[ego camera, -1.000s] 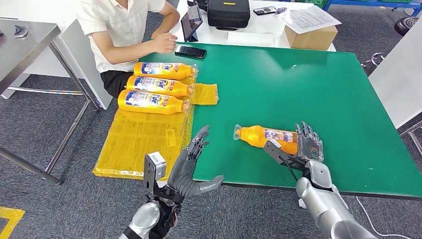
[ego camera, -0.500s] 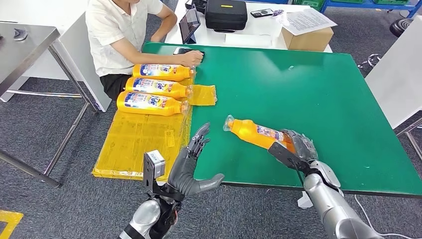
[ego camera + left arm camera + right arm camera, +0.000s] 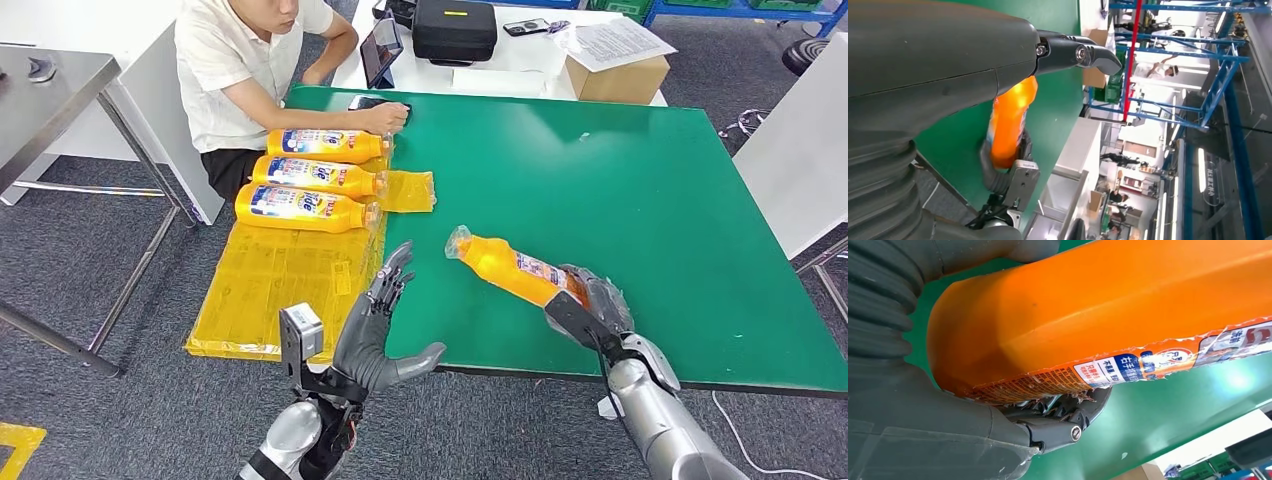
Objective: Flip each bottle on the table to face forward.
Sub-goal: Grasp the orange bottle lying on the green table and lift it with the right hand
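The right hand (image 3: 590, 300), gripping the base of the orange plastic detergent bottle (image 3: 515, 268), has lifted and angled it off the green table (image 3: 620, 170), seemingly mid-flip, while the left hand (image 3: 375, 335) hovers with fingers spread.

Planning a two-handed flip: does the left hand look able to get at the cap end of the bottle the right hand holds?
Probably yes. The left hand is open, and bare green table lies between it and the bottle gripped by the right hand.
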Robot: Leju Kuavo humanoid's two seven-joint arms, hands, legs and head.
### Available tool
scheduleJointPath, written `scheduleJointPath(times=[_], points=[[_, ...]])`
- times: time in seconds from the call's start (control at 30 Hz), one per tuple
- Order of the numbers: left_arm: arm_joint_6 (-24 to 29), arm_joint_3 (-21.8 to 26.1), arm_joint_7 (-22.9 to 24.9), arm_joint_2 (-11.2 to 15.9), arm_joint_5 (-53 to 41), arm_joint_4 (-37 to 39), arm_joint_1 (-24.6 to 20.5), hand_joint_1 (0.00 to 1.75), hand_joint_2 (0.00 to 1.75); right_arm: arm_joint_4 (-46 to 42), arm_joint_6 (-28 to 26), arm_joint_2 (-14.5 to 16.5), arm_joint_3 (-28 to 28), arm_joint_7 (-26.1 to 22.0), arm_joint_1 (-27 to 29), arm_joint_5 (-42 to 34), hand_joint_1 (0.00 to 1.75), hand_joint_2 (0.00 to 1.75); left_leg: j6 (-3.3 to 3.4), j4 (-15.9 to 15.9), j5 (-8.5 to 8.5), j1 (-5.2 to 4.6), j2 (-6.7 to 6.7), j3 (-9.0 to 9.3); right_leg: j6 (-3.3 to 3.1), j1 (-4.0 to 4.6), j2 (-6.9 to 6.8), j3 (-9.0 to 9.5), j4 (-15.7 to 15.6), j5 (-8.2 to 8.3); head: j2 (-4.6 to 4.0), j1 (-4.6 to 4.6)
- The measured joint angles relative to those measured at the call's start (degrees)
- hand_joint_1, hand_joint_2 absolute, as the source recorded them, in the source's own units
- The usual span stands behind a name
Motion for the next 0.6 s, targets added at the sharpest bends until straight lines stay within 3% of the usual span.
scheduleJointPath(times=[0.23, 0.47, 0.6], points=[[3.96, 0.38, -0.96, -0.16, 1.57, -0.67, 0.87, 0.0, 1.75, -4.17, 3.41, 1.1, -1.07, -1.86, 2.86, -7.69, 1.75, 1.75, 0.0, -0.01, 0.0, 0.01, 0.0, -0.04, 0.0, 0.01, 0.0, 0.01, 0.01, 0.0, 0.0, -0.01], [14.57, 2.52, 0.43, -0.76, 7.45, -0.44, 2.71, 0.0, 1.75, -22.1, 7.38, 5.47, -0.04, 1.67, 12.62, -20.54, 1.75, 1.75, -0.02, -0.01, 0.06, 0.02, -0.1, -0.54, 0.01, 0.02, -0.05, -0.37, 0.08, -0.01, 0.0, -0.02], [14.75, 2.55, 1.0, -0.76, 9.55, 1.54, 2.93, 0.0, 1.75, -31.28, 7.65, 7.97, 3.98, 2.74, 16.76, -24.16, 1.75, 1.75, -0.02, -0.01, 0.08, 0.02, -0.1, -0.78, 0.01, 0.01, -0.06, -0.62, 0.11, -0.02, 0.0, -0.02]])
